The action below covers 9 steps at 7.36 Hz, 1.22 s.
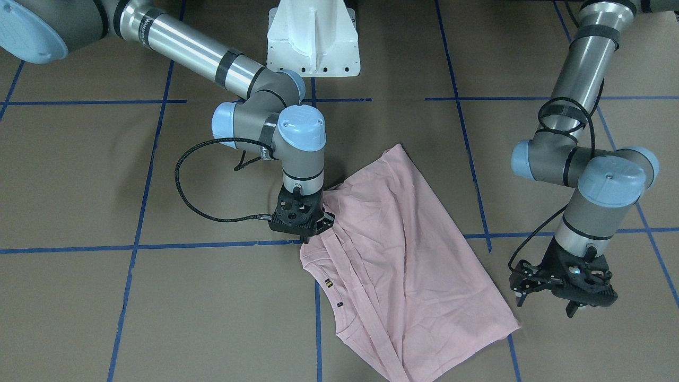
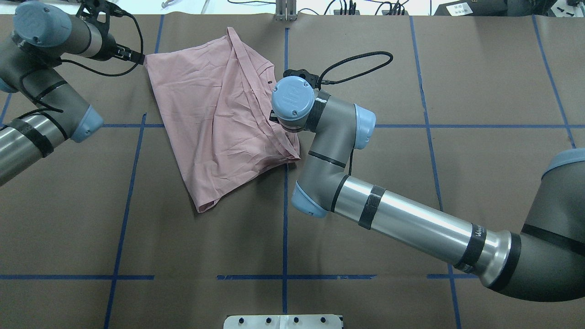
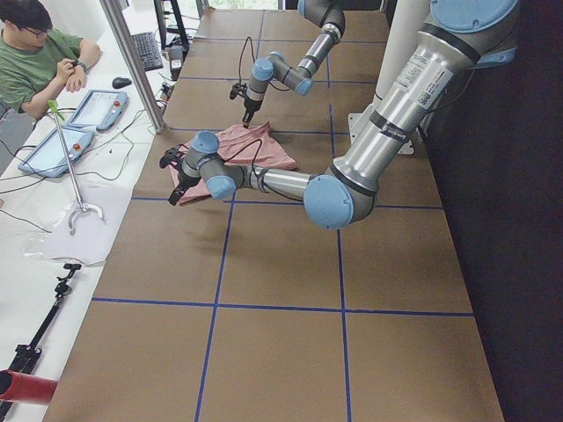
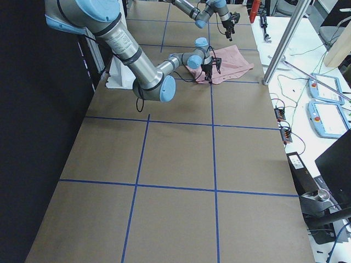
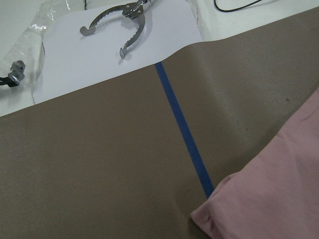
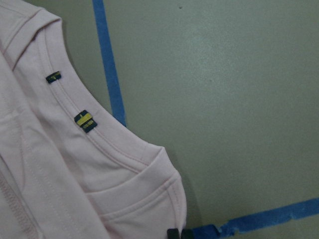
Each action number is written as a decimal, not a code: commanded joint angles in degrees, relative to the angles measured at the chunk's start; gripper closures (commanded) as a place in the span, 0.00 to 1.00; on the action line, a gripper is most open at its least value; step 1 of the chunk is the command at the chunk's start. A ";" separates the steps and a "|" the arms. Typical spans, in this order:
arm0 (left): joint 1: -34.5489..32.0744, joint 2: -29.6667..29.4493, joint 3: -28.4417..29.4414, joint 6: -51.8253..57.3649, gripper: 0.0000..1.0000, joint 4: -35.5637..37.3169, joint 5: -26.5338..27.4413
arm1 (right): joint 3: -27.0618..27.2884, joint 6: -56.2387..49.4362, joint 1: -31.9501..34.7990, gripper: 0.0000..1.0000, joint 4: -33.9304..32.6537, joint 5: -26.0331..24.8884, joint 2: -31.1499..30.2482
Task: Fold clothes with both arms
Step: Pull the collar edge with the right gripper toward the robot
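Front-facing view: pale pink T-shirt (image 1: 403, 254) lying rumpled on the counter (image 1: 79, 175); right gripper (image 1: 315, 229) down at its collar side, fingers seemingly closed on a fold of cloth; left gripper (image 1: 545, 306) just beside a free corner, fingers wide, holding nothing. Right wrist view: collar (image 6: 99, 134) close below. Probably the grasping step before a fold. Next: dragging the shirt with the right gripper alone, the left staying open and still.

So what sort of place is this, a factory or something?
Most likely a robotics research lab: the left arm and right arm flank a pink T-shirt on a table gridded with blue tape, and a person sits at a side bench with control tablets.
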 commanded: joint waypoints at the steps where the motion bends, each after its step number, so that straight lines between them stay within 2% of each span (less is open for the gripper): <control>1: -0.02 0.00 -0.90 0.00 0.00 0.09 -0.01 | 2.05 -0.03 0.09 1.00 0.09 0.34 -1.00; 3: -0.02 0.00 -1.17 0.00 0.00 0.17 -0.01 | 13.16 0.06 -0.08 1.00 0.09 0.08 -9.75; 6: 0.07 -0.09 -1.52 0.00 0.00 0.26 -0.01 | 27.59 0.67 -6.39 1.00 0.09 -5.19 -20.22; 8: 0.07 -0.09 -1.52 -0.09 0.00 0.26 -0.01 | 34.99 0.67 -10.61 1.00 0.09 -9.40 -27.25; 9: 0.07 -0.09 -1.52 -0.09 0.00 0.18 -0.01 | 38.07 0.67 -11.41 1.00 0.09 -9.59 -30.42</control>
